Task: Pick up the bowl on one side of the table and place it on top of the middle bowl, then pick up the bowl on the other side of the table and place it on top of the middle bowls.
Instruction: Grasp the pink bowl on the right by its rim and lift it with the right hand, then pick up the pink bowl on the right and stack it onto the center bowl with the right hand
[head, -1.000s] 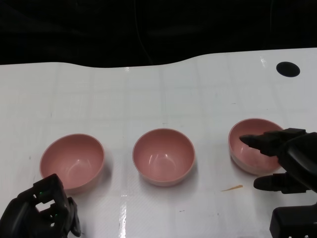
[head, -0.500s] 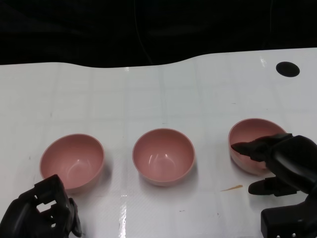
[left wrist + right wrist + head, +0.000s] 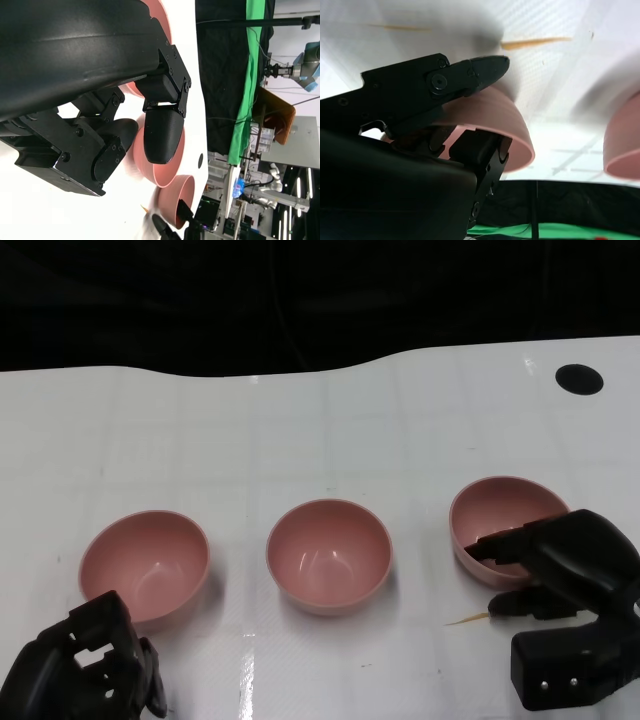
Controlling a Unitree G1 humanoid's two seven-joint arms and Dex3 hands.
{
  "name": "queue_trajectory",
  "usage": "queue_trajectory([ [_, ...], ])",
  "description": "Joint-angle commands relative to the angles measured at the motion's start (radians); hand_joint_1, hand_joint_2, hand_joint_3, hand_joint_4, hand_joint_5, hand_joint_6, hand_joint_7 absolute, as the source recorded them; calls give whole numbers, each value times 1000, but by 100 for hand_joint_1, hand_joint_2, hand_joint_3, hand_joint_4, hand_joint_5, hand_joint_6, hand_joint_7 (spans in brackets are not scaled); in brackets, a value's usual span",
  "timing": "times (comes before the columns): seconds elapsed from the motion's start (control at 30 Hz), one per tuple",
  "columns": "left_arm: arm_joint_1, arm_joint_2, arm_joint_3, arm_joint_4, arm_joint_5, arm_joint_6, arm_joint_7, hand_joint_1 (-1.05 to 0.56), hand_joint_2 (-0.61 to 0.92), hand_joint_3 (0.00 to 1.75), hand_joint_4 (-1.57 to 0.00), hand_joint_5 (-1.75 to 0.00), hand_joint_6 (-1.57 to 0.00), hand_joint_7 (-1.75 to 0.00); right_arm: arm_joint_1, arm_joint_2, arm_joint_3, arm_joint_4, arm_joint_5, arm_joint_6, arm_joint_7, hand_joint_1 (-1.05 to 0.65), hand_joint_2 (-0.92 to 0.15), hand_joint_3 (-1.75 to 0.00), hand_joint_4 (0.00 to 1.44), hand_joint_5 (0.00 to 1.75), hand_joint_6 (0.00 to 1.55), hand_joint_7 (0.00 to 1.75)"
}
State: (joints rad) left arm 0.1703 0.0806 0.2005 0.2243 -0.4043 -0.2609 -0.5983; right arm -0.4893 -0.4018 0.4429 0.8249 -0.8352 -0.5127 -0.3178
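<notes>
Three pink bowls stand in a row on the white table (image 3: 300, 430). In the head view the left bowl (image 3: 145, 560) and the middle bowl (image 3: 328, 555) stand free. My right hand (image 3: 565, 560) is closing on the right bowl (image 3: 495, 505) at its near rim, with fingers inside and a thumb outside. The right wrist view shows that bowl's wall between the open fingers (image 3: 480, 67), and the middle bowl (image 3: 622, 140) off to the side. My left hand (image 3: 85, 660) sits curled and holds nothing, just in front of the left bowl.
A black round hole (image 3: 581, 379) lies at the table's far right. A thin yellow sliver (image 3: 468, 619) lies on the table beside my right hand. The table's curved far edge meets a black backdrop.
My right hand has begun to close on the right bowl's rim and drawn it a little to the left, toward the middle bowl. The left hand and the other two bowls have stayed put.
</notes>
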Motion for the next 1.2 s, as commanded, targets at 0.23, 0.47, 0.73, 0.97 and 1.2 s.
queue_trajectory([
  [0.23, 2, 15, 3, 10, 4, -34, -5, 1, 56, 126, -93, -175, -78, -175, -21, 14, 11, 164, 93, -204, -101, -14, -89, -53, 87, 172, 79, 131],
  [0.47, -4, 16, 4, 19, -4, -28, -11, 2, 55, 127, -92, -175, -77, -175, -4, -17, 2, 87, 93, -213, -123, -15, -87, -53, 91, 175, 61, 174],
  [0.73, -5, 8, 1, 11, 5, -20, 11, 3, 52, 135, -94, -175, -79, -175, 18, -57, -46, -60, 120, -182, -84, -14, -87, -60, 85, 175, 57, 175],
  [0.97, -9, 4, -3, 21, 25, -43, 22, 2, 51, 137, -93, -175, -78, -175, -21, -87, -98, -141, 144, -181, -41, -13, -90, -53, 83, 175, 57, 175],
  [1.2, -14, 4, -6, 29, 19, -47, 19, 1, 50, 138, -93, -175, -79, -175, -68, -89, -123, -245, 182, -194, 51, -17, -77, -78, 89, 175, 67, 165],
])
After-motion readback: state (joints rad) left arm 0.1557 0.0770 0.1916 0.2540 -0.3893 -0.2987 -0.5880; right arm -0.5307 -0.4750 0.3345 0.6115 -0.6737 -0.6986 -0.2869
